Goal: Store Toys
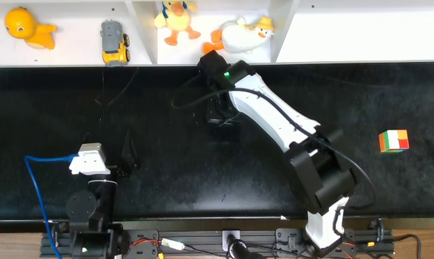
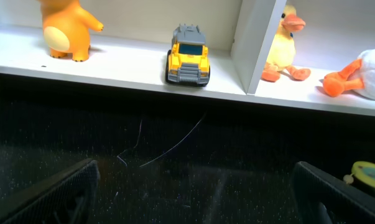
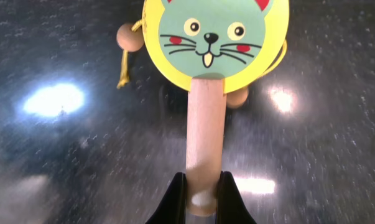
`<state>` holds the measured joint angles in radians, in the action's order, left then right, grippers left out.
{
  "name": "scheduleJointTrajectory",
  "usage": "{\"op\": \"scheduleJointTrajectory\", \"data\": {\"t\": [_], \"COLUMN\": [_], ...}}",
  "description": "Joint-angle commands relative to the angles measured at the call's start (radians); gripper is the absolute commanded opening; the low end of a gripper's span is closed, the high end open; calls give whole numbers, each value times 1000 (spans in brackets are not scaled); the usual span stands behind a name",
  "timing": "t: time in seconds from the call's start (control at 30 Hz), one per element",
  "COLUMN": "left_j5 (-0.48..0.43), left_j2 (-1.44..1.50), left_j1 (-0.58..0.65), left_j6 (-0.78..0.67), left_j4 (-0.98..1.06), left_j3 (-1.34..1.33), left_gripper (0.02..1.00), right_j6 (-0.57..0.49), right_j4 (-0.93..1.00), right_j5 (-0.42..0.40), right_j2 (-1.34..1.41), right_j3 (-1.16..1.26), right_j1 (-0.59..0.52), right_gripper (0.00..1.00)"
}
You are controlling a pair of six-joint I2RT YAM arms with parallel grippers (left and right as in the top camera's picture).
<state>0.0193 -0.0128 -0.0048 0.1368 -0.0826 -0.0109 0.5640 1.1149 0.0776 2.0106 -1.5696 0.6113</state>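
– Jaws, right arm first: what are they on?
– Right gripper (image 3: pixel 203 194) is pinched narrow on the wooden handle (image 3: pixel 204 130) of the cat-face rattle drum (image 3: pixel 215 37). The grip sits at the handle's free end. The drum head points away from the wrist, with a bead on a cord at each side. Cannot tell whether the drum rests on the mat or hangs just off it.
– And the left?
– Left gripper (image 2: pixel 199 205) is spread wide and holds nothing. It sits low over the mat near its own base, well apart from the toy.
– Step in hand, by your reading?
– Pick looks made, and the carry to the shelf looks not yet done. That is judgement only. The next move calls for a lift that clears the shelf lip, then a forward reach into a bay with room. With a long handle held at the tip, the drum may droop or swing and the beads may snag the edge.
– Surface?
– Black mat (image 1: pixel 159 180), faintly speckled, throwing back lamp glare. A coloured cube (image 1: pixel 394 140) lies toward the right side, well apart from both grippers and not yet stored.
– Farther back?
– White shelf (image 1: pixel 346 50) runs along the far edge, split by dividers. An orange duck figure (image 1: pixel 29 29) and a yellow truck (image 1: pixel 114 42) share one bay. A yellow plush duck (image 1: pixel 177 18) and a white plush goose (image 1: pixel 242 34) share the next.
– Room?
– A blue cable (image 1: pixel 37 187) loops beside the left arm's base.
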Motion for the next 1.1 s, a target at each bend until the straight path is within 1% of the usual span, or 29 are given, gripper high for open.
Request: {"op": "scheduleJointTrajectory", "data": {"t": [0.03, 0.17, 0.33, 0.43, 0.53, 0.63, 0.7, 0.83, 1.03, 1.1], "left_j5": [-2, -2, -3, -2, -2, -3, -3, -3, -3, -3], "left_j2": [11, 11, 11, 10, 11, 11, 11, 11, 10, 11], "left_j1": [3, 3, 3, 3, 3, 3, 3, 3, 3, 3], "left_j6": [18, 18, 18, 18, 18, 18, 18, 18, 18, 18], "left_j4": [-1, -1, -1, -1, -1, -1, -1, -1, -1, -1], "left_j3": [3, 3, 3, 3, 3, 3, 3, 3, 3, 3], "left_gripper": [998, 998, 998, 996, 998, 1000, 998, 998, 998, 998], "right_j6": [-21, -21, 9, 18, 18, 11, -15, -43, -156, -212], "right_j4": [67, 161, 296, 340, 355, 351, 338, 297, 172, 134], "right_j5": [-23, -55, -150, -195, -229, -234, -238, -271, -267, -236], "right_j2": [-135, -241, -349, -415, -478, -519, -531, -530, -518, -504], "right_j3": [-36, -35, -18, 12, 48, 76, 82, 82, 82, 82], "right_j1": [37, 50, 34, -5, -78, -172, -245, -341, -442, -480], "right_gripper": [45, 49, 47, 47, 45, 47, 45, 45, 45, 45]}}
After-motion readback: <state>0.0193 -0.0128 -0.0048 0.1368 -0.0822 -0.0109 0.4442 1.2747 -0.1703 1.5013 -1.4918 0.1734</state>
